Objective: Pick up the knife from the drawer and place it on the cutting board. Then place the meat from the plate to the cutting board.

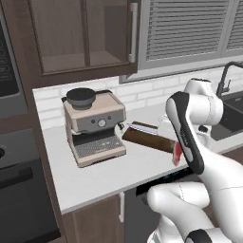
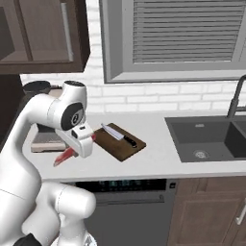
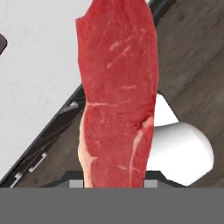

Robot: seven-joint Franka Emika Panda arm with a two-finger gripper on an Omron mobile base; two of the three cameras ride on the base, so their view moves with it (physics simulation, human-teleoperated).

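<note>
The meat (image 3: 117, 92) is held in the claw (image 2: 72, 150), hanging off the surface's (image 2: 153, 144) front edge — left of the cutting board (image 2: 120, 141). The knife (image 2: 117, 134) is laid across that board, with bare surface between board and sink (image 2: 211, 139).

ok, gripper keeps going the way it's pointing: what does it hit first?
Going by the hand view, past the meat held in the gripper lie the white counter edge and the dark floor. Likely the counter edge first, but depth is unclear.
</note>
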